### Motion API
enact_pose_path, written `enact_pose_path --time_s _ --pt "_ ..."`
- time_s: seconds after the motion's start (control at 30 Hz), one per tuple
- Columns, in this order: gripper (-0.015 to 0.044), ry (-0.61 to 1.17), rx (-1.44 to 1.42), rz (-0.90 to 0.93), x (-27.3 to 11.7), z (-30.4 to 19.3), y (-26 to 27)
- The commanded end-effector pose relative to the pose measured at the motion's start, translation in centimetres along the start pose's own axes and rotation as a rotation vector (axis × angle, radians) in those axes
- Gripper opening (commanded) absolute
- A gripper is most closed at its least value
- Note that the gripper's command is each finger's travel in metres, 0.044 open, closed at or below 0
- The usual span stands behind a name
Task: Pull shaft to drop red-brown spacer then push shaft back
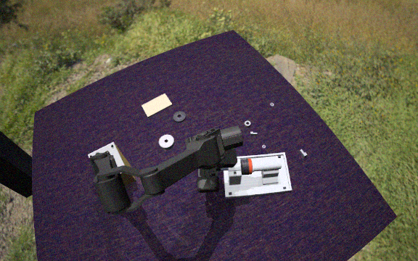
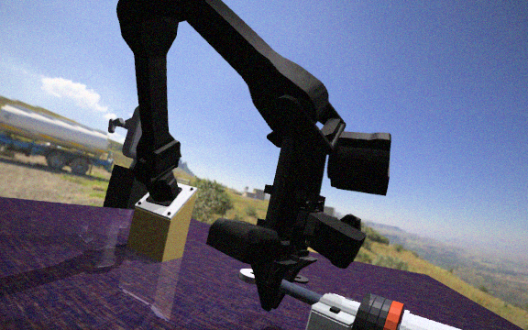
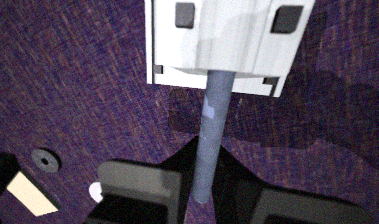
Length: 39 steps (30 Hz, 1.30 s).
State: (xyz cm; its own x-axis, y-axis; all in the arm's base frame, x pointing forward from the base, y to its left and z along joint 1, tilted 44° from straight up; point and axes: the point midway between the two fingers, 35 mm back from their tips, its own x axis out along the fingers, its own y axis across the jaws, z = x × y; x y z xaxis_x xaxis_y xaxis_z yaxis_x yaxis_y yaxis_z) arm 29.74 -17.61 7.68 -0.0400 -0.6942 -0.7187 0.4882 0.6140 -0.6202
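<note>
The blue-grey shaft (image 2: 301,292) (image 3: 215,115) sticks out of the near white support block (image 2: 330,316) (image 3: 230,40) (image 1: 235,177). My gripper (image 2: 270,286) (image 3: 204,140) is shut on the shaft near its free end. Beyond the support block, several dark spacers (image 1: 244,166) (image 2: 372,312) sit side by side. The orange-red spacer (image 1: 250,165) (image 2: 393,316) is at their far end, against the white round housing (image 1: 265,163) (image 2: 429,322) with no clear gap showing. The spacers are out of the wrist view. The shaft inside the spacers and housing is hidden.
The blocks stand on a white base plate (image 1: 254,193). A white disc (image 1: 166,140), a dark disc (image 1: 181,114) and a cream card (image 1: 157,105) lie left of it in the top view. A small ring (image 1: 247,123) and several small parts lie behind and right. A tan box (image 2: 151,234) stands under the arm.
</note>
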Motion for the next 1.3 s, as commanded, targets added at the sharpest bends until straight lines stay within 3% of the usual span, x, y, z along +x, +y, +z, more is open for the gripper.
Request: enact_pose_path --time_s 0.0,1.27 --pt "0.0 0.002 0.002 -0.002 -0.01 -0.22 -0.05" --pt "0.0 0.002 0.002 -0.002 -0.01 -0.66 -0.05"
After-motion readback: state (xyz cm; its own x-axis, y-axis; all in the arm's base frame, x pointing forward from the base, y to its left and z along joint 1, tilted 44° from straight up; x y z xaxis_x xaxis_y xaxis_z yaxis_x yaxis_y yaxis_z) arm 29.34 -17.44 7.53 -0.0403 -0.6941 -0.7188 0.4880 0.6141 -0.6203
